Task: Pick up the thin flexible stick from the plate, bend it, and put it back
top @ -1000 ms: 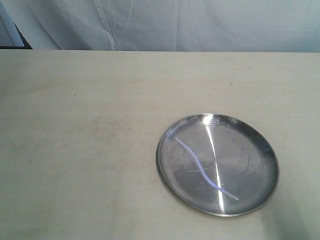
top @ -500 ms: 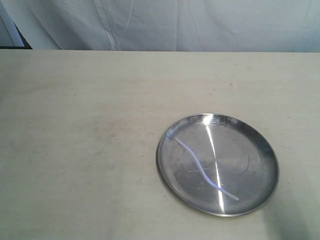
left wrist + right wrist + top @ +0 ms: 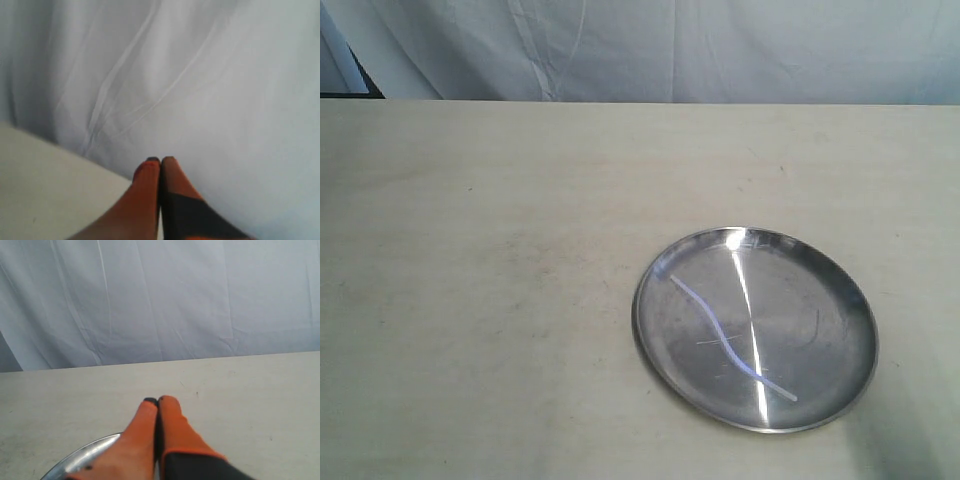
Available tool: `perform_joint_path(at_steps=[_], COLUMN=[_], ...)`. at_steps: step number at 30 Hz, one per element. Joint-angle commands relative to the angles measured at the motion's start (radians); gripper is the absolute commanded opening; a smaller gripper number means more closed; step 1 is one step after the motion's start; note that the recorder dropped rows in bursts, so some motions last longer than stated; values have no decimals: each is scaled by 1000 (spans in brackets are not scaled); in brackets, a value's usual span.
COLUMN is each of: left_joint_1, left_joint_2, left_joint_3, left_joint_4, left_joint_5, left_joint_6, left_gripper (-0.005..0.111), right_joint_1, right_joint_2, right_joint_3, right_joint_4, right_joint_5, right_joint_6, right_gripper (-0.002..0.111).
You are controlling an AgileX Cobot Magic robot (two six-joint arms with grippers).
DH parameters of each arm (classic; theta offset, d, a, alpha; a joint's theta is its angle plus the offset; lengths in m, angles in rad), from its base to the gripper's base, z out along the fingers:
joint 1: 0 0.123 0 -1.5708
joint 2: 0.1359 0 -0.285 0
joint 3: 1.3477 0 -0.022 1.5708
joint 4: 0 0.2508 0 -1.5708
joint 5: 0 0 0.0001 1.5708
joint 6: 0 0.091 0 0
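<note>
The round silver plate (image 3: pixel 845 300) lies on the table at the lower right of the exterior view. Across it, from upper left to lower right, lies the thin flexible stick (image 3: pixel 715 326), pale lilac and gently wavy. A bright straight glare streak crosses the plate beside it. Neither arm shows in the exterior view. My left gripper (image 3: pixel 160 160) is shut with nothing in it, its orange fingers pointing at the white cloth. My right gripper (image 3: pixel 157 400) is shut and empty too, over the table, with the plate's rim (image 3: pixel 82 456) showing beside its fingers.
The pale wooden table (image 3: pixel 500 250) stretches to the left and behind the plate. A white cloth backdrop (image 3: pixel 670 50) hangs along the table's far edge. A dark corner (image 3: pixel 355 75) shows at the far left.
</note>
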Motion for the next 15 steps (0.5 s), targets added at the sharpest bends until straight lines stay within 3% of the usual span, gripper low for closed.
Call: perform_joint_path(at_steps=[1, 5, 9, 11, 15], left_joint_1=[125, 327, 396, 447, 492], left_joint_2=[-57, -212, -343, -457, -533], left_joint_3=[127, 386, 513, 600, 683], left_joint_4=[-234, -411, -463, -606, -656], left_joint_5=[38, -239, -340, -344, -388], left_joint_6=[-215, -263, -263, -263, -257], left_gripper=[0, 0, 0, 0, 0], right_joint_1=[-5, -5, -5, -5, -5], right_joint_2=[-5, -5, -5, -5, -5], right_joint_3=[1, 1, 1, 1, 1], right_joint_4=[1, 1, 1, 1, 1], right_joint_5=[0, 0, 0, 0, 5], right_joint_6=[0, 0, 0, 0, 0], right_gripper=[0, 0, 0, 0, 0])
